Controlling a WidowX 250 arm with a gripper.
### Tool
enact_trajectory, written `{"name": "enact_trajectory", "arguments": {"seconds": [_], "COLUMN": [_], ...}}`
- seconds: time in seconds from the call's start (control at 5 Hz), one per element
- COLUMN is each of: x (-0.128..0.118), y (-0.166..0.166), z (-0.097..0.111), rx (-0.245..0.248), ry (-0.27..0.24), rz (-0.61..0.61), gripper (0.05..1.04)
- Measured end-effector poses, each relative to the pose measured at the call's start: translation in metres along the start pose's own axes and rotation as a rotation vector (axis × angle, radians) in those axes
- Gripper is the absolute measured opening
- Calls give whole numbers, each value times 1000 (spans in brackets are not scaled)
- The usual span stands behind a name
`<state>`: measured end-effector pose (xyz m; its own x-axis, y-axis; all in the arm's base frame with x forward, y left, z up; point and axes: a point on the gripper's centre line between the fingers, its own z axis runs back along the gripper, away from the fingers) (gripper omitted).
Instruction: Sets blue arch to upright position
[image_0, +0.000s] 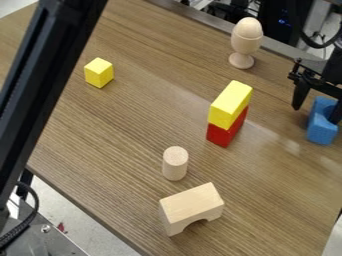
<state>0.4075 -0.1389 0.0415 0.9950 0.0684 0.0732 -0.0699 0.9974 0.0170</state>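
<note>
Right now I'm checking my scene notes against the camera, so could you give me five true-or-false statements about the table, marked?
1. The long yellow block sits on top of the red block. True.
2. The wooden cylinder lies on its side. False: the wooden cylinder stands upright.
3. The gripper is at the blue arch, its fingers apart. True.
4. The small yellow block touches the red block. False: the small yellow block stands well apart from the red block.
5. The wooden arch stands with its opening facing down. True.
</note>
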Motion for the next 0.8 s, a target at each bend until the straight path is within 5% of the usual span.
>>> {"name": "enact_trajectory", "arguments": {"seconds": [0.2, 0.4, 0.8], "x": [1, 1, 0], "y": [0, 1, -7], "z": [0, -1, 13], "rx": [2, 29, 473], "ry": [-8, -25, -48], "rz": [-1, -22, -216], "gripper": [387, 246, 246]}}
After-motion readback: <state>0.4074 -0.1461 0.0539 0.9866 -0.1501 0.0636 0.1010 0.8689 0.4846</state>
